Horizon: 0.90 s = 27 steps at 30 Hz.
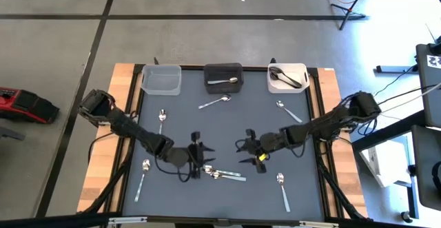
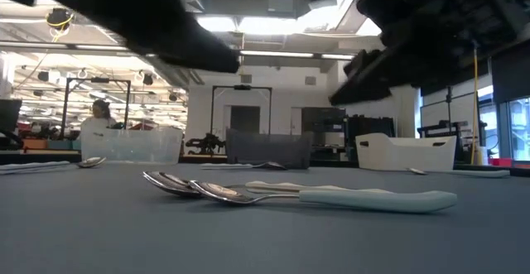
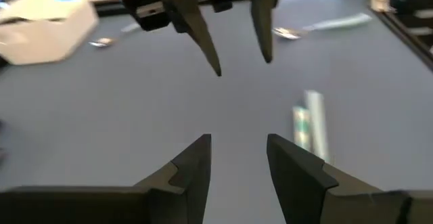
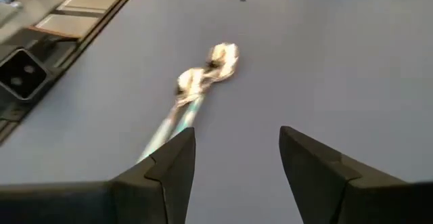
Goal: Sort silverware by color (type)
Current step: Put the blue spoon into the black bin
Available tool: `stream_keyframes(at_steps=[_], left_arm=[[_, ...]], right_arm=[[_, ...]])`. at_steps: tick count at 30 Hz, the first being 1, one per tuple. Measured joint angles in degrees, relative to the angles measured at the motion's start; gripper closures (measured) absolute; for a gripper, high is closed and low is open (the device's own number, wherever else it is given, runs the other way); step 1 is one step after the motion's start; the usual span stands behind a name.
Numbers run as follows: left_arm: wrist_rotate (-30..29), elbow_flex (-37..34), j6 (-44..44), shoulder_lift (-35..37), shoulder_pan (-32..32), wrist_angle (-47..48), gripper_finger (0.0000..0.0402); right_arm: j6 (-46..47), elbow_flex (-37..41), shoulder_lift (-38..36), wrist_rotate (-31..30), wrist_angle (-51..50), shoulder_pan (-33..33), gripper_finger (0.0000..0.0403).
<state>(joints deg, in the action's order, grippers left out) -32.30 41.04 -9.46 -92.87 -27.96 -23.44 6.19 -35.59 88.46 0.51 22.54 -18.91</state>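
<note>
Several slim spoons lie flat on the grey table (image 1: pixel 227 128): a pair of silver ones with pale handles side by side (image 1: pixel 224 174) (image 2: pixel 298 194) (image 4: pixel 203 78), and single ones (image 1: pixel 215 102), (image 1: pixel 162 120), (image 1: pixel 288 111), (image 1: pixel 142 176), (image 1: pixel 282 190). One silver spoon lies in the black bin (image 1: pixel 223 78), and dark spoons lie in the white bin (image 1: pixel 286 77). My left gripper (image 1: pixel 205 156) (image 3: pixel 238 146) hovers open just beside the pair. My right gripper (image 1: pixel 246 149) (image 4: pixel 237 139) faces it, also open, and shows in the left wrist view (image 3: pixel 240 48).
The clear bin (image 1: pixel 162 78), the black bin and the white bin stand in a row along the table's far edge. Wooden strips (image 1: pixel 103 180) border the table's left and right sides. A person (image 2: pixel 99 112) shows far off in the room behind.
</note>
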Motion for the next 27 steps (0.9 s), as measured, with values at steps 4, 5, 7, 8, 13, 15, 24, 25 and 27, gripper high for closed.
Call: stream_keyframes(at_steps=[4, 5, 7, 8, 13, 15, 24, 25, 27], left_arm=[[-0.14, -0.68, -1.99, -2.24, -3.92, -0.79, 0.0263], [-0.16, -0.69, -2.72, -2.98, -4.57, -0.91, 0.0263], [0.04, -0.68, -3.73, -4.12, -5.64, -0.73, 0.0263], [0.57, -0.68, -3.86, -4.61, -6.05, -1.0, 0.0263], [2.38, -0.64, -4.56, -6.2, -7.76, -1.03, 0.0263], [2.47, -0.64, -4.99, -6.24, -8.37, -1.1, 0.0263], [3.34, -0.61, -3.75, -6.24, -9.5, -1.59, 0.0263], [3.36, -0.6, -3.78, -6.24, -9.53, -1.62, 0.0263], [3.38, -0.59, -3.94, -6.24, -9.69, -1.53, 0.0263]], right_arm=[[4.56, -0.06, 6.0, -1.73, 5.87, -4.56, 0.0201], [5.49, -0.25, 7.55, -3.0, 7.46, -5.58, 0.0201], [7.14, -1.4, 10.45, -5.55, 8.04, -7.42, 0.0201], [7.78, -2.64, 11.88, -5.9, 8.05, -8.17, 0.0201], [7.46, -9.51, 18.07, -6.11, 7.34, -11.11, 0.0201], [7.31, -12.56, 20.76, -6.31, 6.0, -11.3, 0.0201], [8.85, -18.63, 24.86, -14.6, -5.19, -10.63, 0.0201], [8.86, -18.58, 24.86, -14.59, -5.18, -10.63, 0.0201], [9.04, -18.59, 24.86, -14.65, -5.5, -10.65, 0.0201]])
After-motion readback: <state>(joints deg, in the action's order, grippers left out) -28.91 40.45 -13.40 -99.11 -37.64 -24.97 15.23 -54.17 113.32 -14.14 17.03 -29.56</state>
